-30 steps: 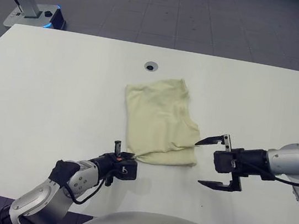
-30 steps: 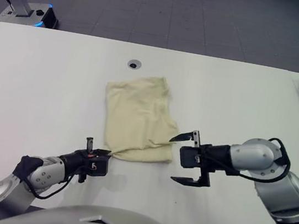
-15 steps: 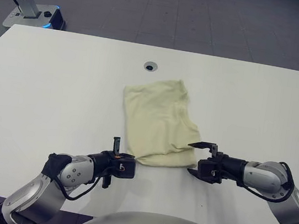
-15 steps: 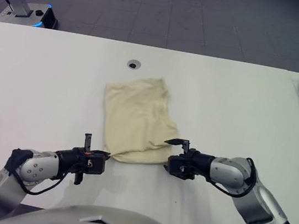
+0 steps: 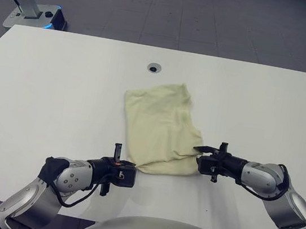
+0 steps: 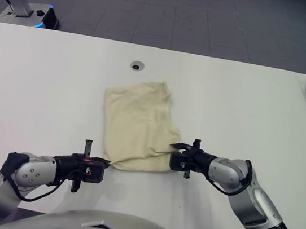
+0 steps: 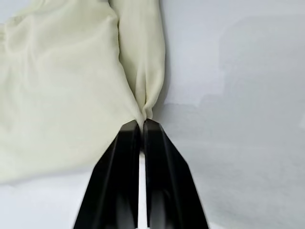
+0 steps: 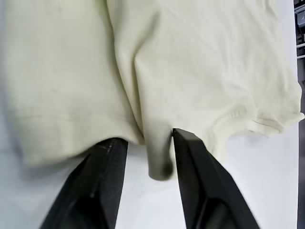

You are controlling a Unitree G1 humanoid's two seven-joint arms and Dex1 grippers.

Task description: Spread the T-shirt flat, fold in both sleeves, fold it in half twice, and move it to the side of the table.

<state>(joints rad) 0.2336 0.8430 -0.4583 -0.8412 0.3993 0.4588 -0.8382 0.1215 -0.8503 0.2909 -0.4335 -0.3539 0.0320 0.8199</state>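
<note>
1. The pale yellow T-shirt (image 5: pixel 163 124) lies as a narrow folded panel on the white bench (image 5: pixel 59 90), just on the robot's side of the cable hole (image 5: pixel 155 67). Its long axis runs from the hole toward the robot, slanting slightly to the right.

2. Both arms work the short edge farthest from the hole, one at each corner, so neither is nearer. The cloth stretches away from both hands toward the hole.

3. The left hand (image 7: pixel 141 125) is clenched on the corner left of the hole's line. Its two black fingers (image 7: pixel 124 157) are pressed together with a pinch of fabric gathered to a point at their tips.

4. The right hand (image 8: pixel 147 138), at the corner right of the hole's line, is only partly parted. Its fingers straddle the T-shirt's edge, which bunches up between them. One finger touches the cloth, but the pinch does not look made yet.

5. The sleeves appear folded in, so the step in hand is likely a halving fold. That would call for the right hand to clamp first, then both corners to travel along the long axis to the edge nearest the hole.
</note>
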